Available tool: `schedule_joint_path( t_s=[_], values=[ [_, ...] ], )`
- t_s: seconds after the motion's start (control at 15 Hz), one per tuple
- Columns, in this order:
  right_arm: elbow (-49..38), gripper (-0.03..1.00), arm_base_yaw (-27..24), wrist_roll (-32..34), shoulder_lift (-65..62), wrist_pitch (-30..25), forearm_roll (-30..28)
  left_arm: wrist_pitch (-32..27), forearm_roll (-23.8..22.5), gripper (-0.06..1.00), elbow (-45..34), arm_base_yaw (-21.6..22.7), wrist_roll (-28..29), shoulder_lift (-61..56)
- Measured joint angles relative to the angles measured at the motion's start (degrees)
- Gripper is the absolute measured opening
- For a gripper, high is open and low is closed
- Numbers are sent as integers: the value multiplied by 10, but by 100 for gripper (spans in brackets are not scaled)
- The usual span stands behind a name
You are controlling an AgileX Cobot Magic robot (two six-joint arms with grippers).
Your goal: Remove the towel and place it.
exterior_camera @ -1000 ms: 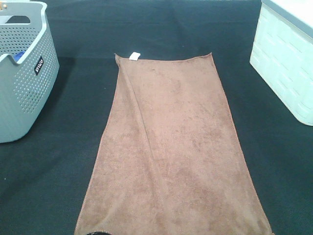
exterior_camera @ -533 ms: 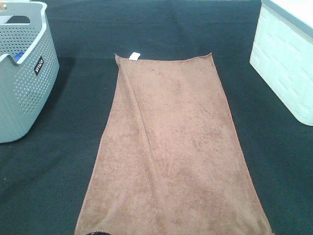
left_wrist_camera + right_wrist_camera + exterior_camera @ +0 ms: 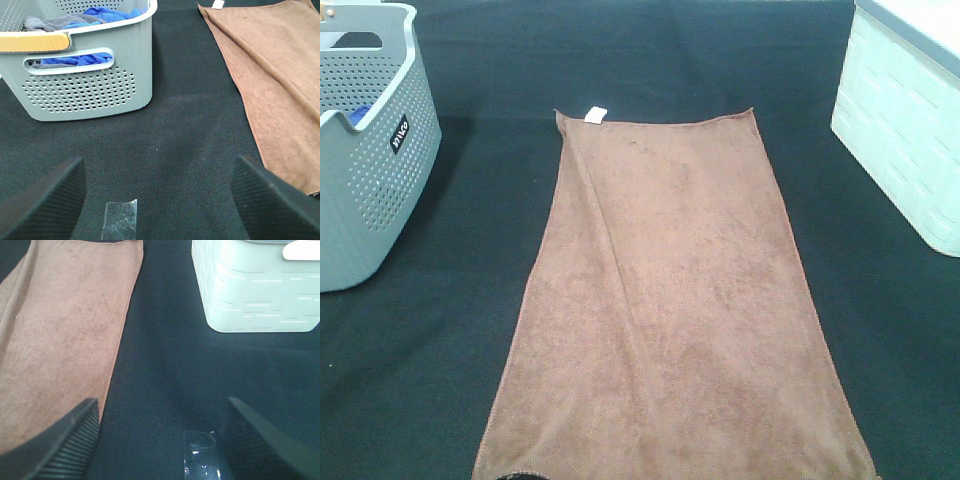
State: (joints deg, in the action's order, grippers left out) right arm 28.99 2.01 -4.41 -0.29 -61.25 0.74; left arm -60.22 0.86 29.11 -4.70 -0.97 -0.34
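A brown towel [image 3: 670,310] lies flat and lengthwise down the middle of a dark table [image 3: 650,50], its white tag [image 3: 596,114] at the far left corner and a long crease along its left side. Bare cloth separates its side hems from a grey perforated basket [image 3: 365,150] of blue and grey cloths on the left and a white bin [image 3: 905,140] on the right. Both the left gripper [image 3: 160,200] and right gripper [image 3: 157,440] hang wide open over bare table beside the towel's edges, each near a strip of clear tape [image 3: 120,220].
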Motion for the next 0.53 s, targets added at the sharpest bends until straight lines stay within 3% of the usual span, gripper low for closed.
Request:
schedule_joint_path(
  t_s=[0.53],
  values=[
    [0, 68, 0, 0, 0, 0, 0, 0, 3, 76, 0, 0, 0, 0]
  ],
)
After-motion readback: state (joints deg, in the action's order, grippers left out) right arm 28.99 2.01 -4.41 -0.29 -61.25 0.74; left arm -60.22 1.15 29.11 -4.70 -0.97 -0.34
